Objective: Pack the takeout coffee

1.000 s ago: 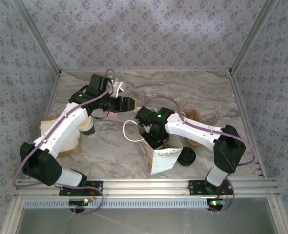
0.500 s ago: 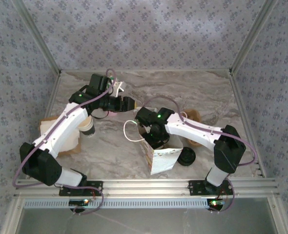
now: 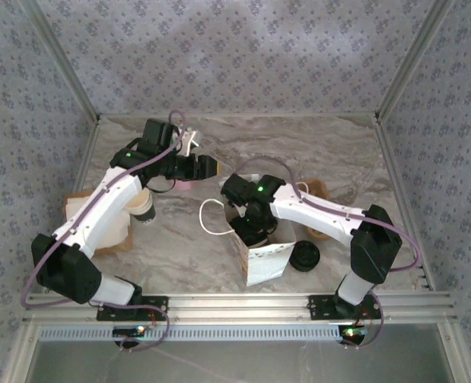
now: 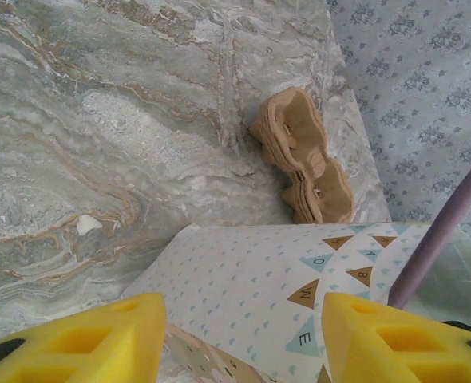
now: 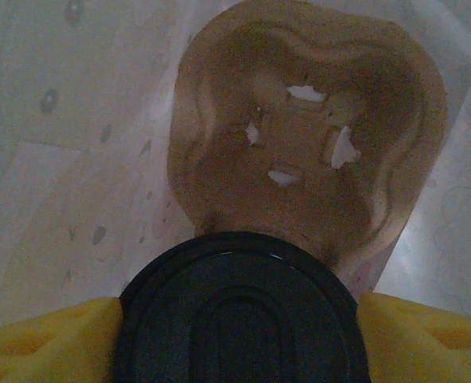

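Note:
The takeout coffee (image 5: 239, 319) shows its round black lid, which spans the gap between my right gripper's (image 5: 239, 339) yellow fingers and touches both. That gripper is shut on it, down inside the white paper bag (image 3: 266, 259), where the bag's pale walls (image 5: 76, 120) surround it. A brown pulp cup carrier (image 5: 307, 136) lies just beyond the lid, at the bag's bottom. From above, the right gripper (image 3: 255, 227) is sunk in the bag's mouth and the cup is hidden. My left gripper (image 3: 206, 167) hovers half open, back-left of the bag. Its patterned side (image 4: 243, 295) lies beyond the left gripper (image 4: 239, 331).
A stack of black lids (image 3: 305, 257) sits right of the bag. Brown carriers (image 3: 315, 191) (image 4: 303, 155) lie behind it. Lidless cream cups (image 3: 144, 209) and flat brown paper (image 3: 80, 199) are under the left arm. The bag's white handle (image 3: 211, 215) loops out leftward.
The left arm has drawn back slightly to the left. The right gripper stays in the bag with the coffee, and the bag has shifted a little.

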Controlling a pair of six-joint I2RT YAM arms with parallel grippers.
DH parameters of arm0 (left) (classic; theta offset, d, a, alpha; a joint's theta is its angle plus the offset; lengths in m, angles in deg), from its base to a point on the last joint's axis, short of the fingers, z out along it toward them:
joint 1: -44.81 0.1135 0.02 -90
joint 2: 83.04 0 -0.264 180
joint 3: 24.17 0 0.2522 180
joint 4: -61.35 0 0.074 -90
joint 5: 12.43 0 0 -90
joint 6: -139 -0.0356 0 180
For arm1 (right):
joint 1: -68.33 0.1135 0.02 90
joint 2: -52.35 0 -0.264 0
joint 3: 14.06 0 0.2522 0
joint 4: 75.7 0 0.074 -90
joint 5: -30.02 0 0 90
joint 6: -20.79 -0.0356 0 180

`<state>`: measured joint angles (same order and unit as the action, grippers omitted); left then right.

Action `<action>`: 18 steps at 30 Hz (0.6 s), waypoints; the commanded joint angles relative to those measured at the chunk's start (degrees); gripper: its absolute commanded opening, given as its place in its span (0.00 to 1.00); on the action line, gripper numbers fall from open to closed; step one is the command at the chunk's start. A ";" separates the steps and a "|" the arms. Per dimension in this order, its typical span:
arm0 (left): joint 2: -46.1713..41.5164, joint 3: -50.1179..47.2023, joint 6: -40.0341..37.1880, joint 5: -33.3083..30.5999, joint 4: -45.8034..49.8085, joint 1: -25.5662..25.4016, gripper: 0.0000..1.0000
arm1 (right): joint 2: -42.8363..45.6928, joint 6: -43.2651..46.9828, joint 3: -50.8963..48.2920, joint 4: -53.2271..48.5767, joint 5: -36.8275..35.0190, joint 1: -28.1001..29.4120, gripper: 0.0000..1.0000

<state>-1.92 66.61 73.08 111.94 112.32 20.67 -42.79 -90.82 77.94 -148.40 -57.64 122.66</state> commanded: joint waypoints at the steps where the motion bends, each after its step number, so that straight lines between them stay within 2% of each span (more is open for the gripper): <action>1: -0.09 1.95 0.57 -0.44 -1.64 0.54 0.54 | 0.69 -0.53 1.85 -2.36 -0.05 0.39 0.78; 9: 0.09 2.11 1.23 -0.15 -2.34 0.94 0.54 | 1.01 -0.54 2.29 -2.61 -0.89 0.42 0.85; 18: -0.19 2.08 1.41 -0.02 -2.60 0.94 0.54 | 2.58 -0.87 2.62 -3.04 -1.22 0.60 0.86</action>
<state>-1.92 66.72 74.10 111.54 110.92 21.35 -42.50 -90.84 78.73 -149.36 -57.85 122.70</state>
